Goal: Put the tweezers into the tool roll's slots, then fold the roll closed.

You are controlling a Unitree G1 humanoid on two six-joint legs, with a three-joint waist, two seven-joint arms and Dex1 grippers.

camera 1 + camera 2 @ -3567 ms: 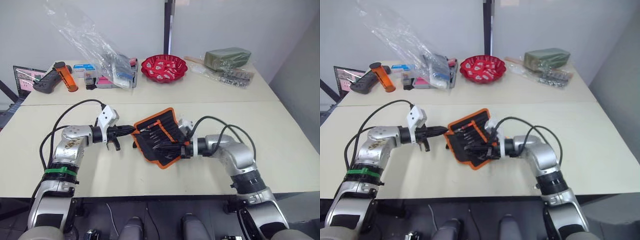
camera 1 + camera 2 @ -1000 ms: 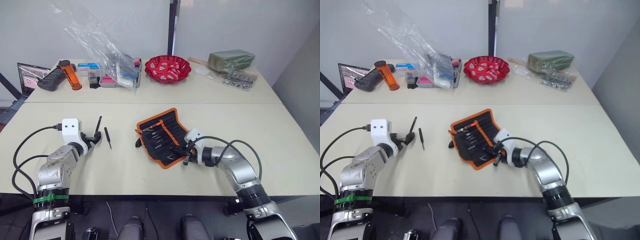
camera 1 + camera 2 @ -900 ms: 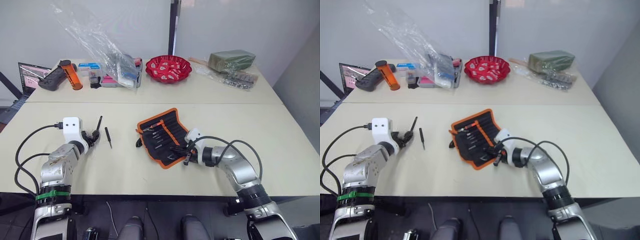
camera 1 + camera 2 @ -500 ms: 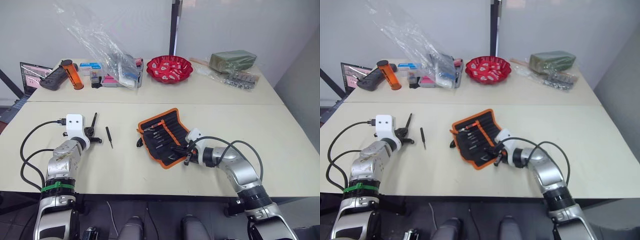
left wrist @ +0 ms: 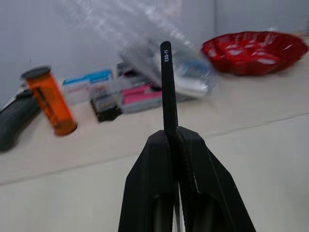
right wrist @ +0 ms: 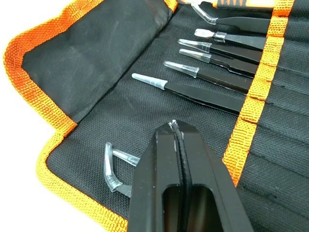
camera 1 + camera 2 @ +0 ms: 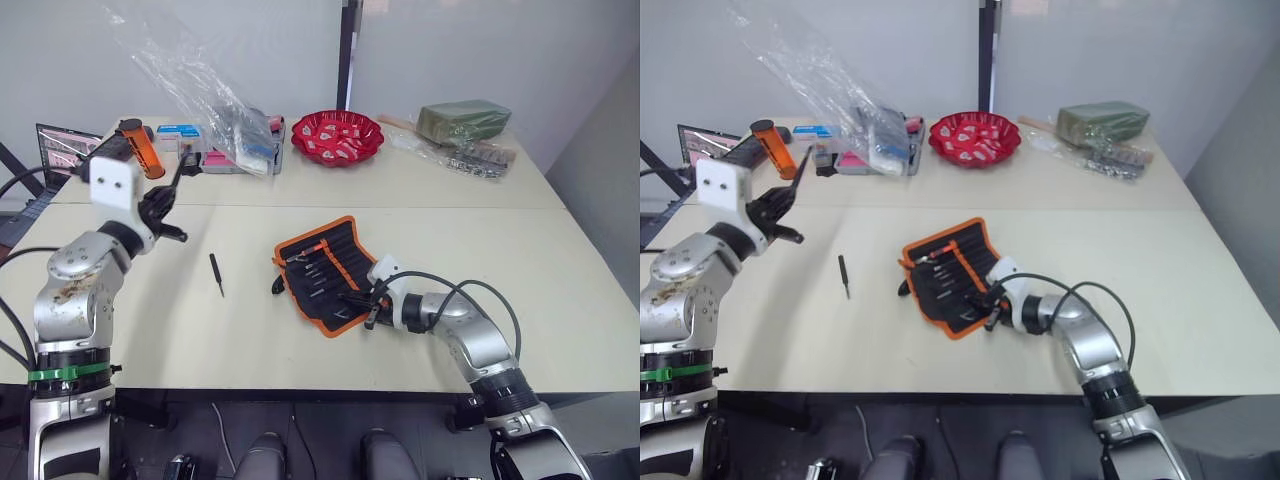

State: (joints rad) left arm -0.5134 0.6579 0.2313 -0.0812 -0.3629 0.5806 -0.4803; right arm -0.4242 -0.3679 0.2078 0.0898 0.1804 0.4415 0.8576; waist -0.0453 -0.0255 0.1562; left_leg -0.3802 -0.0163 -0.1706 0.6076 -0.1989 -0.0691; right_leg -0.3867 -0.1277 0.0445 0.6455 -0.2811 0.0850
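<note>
A black tool roll (image 7: pixel 325 273) with orange edging is lying open on a beige table (image 7: pixel 560 270), near the front edge. Several black tweezers (image 6: pixel 218 82) are sitting in its slots (image 6: pixel 289 121), crossing the orange centre strip, their clear-capped tips pointing toward the flap. The right gripper (image 6: pixel 176 126) is resting low over the roll's inner face, its two black fingers pressed together and holding nothing. The left gripper (image 7: pixel 165 195) is raised above the table's left side, well apart from the roll, its fingers clenched around one slim black tweezer (image 5: pixel 167 82) that is sticking straight out past them. Another small black tool (image 7: pixel 216 273) is lying loose on the table between the left arm and the roll. A red bowl (image 7: pixel 336 137) and a clear plastic bag (image 7: pixel 190 90) are sitting at the far edge.
</note>
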